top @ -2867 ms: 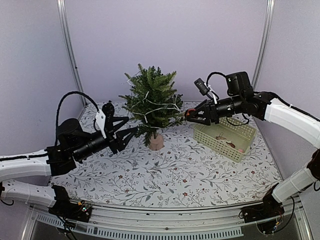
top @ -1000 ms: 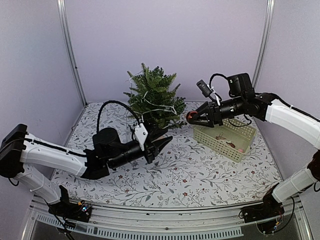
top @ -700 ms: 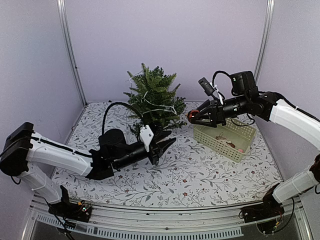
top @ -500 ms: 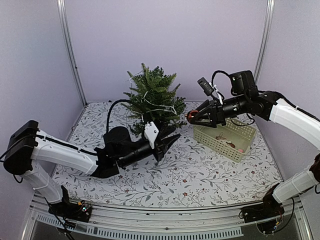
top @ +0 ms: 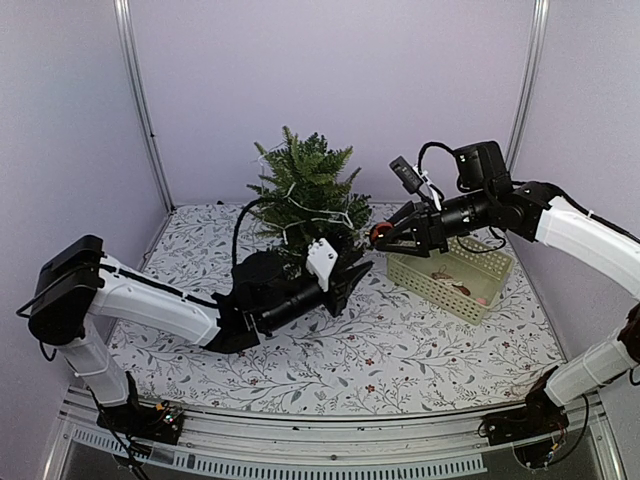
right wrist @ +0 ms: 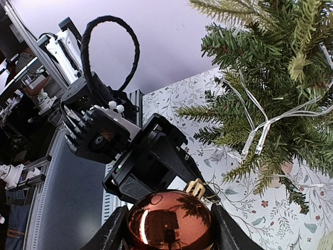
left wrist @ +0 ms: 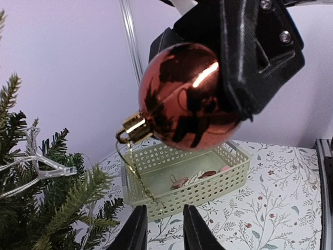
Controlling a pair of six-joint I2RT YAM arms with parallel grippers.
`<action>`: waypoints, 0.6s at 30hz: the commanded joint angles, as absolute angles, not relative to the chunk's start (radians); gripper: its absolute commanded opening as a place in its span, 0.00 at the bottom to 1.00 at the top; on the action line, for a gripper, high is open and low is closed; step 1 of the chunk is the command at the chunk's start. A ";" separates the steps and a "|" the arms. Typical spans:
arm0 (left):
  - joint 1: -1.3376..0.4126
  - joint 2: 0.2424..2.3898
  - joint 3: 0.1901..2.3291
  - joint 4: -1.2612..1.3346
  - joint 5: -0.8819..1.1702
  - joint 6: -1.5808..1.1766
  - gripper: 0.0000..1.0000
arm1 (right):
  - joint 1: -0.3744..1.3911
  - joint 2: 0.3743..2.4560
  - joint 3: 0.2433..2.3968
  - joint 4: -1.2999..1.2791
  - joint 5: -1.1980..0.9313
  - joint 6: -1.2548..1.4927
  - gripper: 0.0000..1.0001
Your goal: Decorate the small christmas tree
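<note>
The small christmas tree (top: 305,195) stands at the back of the table with a string of white lights (right wrist: 263,133) draped on it. My right gripper (top: 381,236) is shut on a shiny copper-red bauble (left wrist: 190,96), held in the air just right of the tree. The bauble's gold cap (left wrist: 134,126) points toward the tree and a thin gold cord (left wrist: 136,174) hangs down from it. My left gripper (left wrist: 164,229) sits right below the bauble, jaws a little apart. The cord's lower end hangs level with its fingertips (left wrist: 136,229), untouched.
A pale green perforated basket (top: 425,280) stands right of the tree, under the right arm, with a few small ornaments (left wrist: 195,178) lying in it. The left arm stretches across the flowered tablecloth (top: 400,350) in front of the tree.
The left arm has swung right, past the front of the tree, up to the bauble, and its jaws have narrowed a good deal. The right arm has held the bauble nearly still.
</note>
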State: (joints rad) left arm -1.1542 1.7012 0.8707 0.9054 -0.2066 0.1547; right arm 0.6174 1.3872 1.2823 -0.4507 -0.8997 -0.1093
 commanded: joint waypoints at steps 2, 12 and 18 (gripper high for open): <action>-1.169 1.724 0.909 0.930 -0.258 0.129 0.25 | 0.627 1.402 1.305 -0.458 -0.895 -0.113 0.24; -1.166 1.743 0.928 0.941 -0.290 0.120 0.12 | 0.627 1.407 1.307 -0.455 -0.889 -0.114 0.24; -1.164 1.740 0.924 0.944 -0.300 0.110 0.01 | 0.627 1.414 1.308 -0.454 -0.870 -0.114 0.23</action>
State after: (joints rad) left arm -1.1545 1.7306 0.9081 0.9115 -0.2829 0.1200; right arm 0.6216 1.3983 1.2827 -0.4522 -0.8898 -0.1093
